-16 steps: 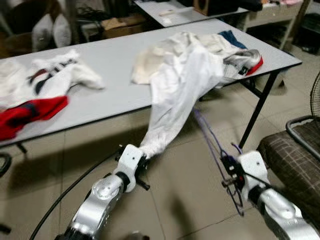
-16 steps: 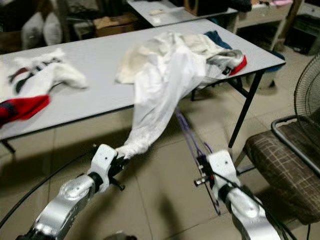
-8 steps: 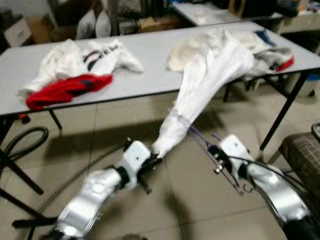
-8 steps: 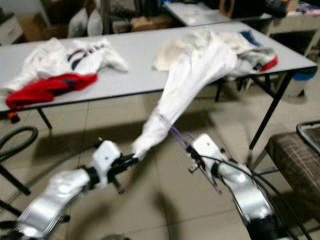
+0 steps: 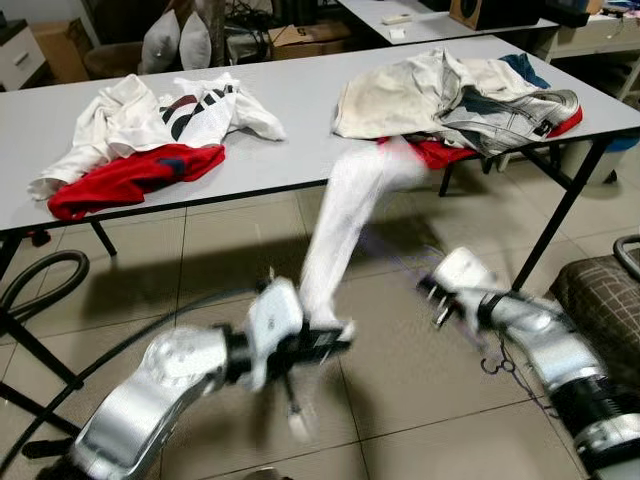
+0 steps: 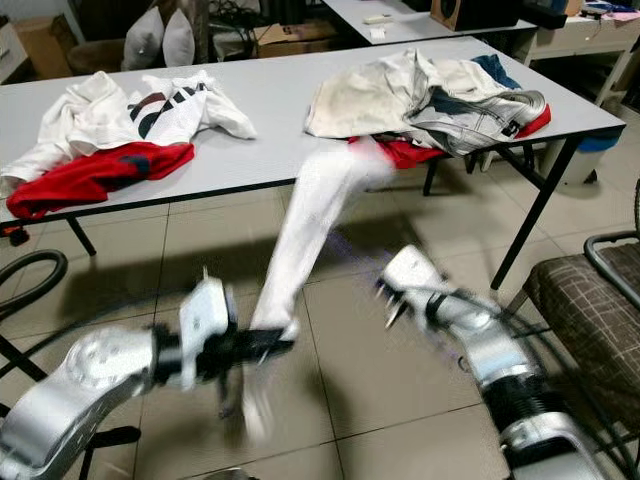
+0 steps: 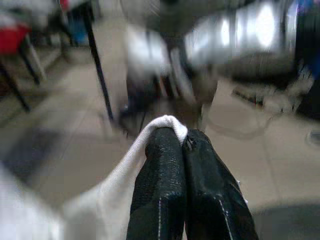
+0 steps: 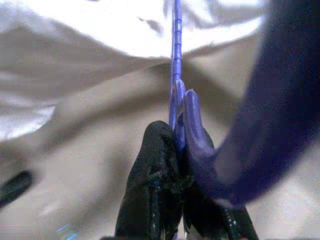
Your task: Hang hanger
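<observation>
Left gripper (image 7: 182, 142) is pinched tight on the free end of the white garment (image 5: 345, 235); the left wrist view shows both black fingers pressed together with a fold of white cloth bulging out at their tips. From the head views this grip cannot be resolved: the left arm is smeared by blur low over the tiled floor (image 5: 200, 260), and just the cloth meeting the fingers can be seen.

Right gripper (image 8: 176, 131) is clamped on the purple hanger (image 8: 176, 60). The right wrist view shows a thin purple wire running straight out from between the closed fingers toward white fabric, with a thicker, out-of-focus purple curve crossing close to the lens. In the left eye view the hanger is hard to make out; a small dark hook shape hangs under the right arm near the floor, too blurred to identify.

White garment hangs stretched from the front edge of the grey table (image 5: 300, 110) down to the left gripper, its middle blurred. Its upper end shows blurred in front of a heap of cream, grey and red clothes (image 5: 470, 95). A separate white-and-red pile (image 5: 150, 135) lies well apart on the table's left part. A plaid chair seat (image 5: 605, 300) is cut off at the right edge.
</observation>
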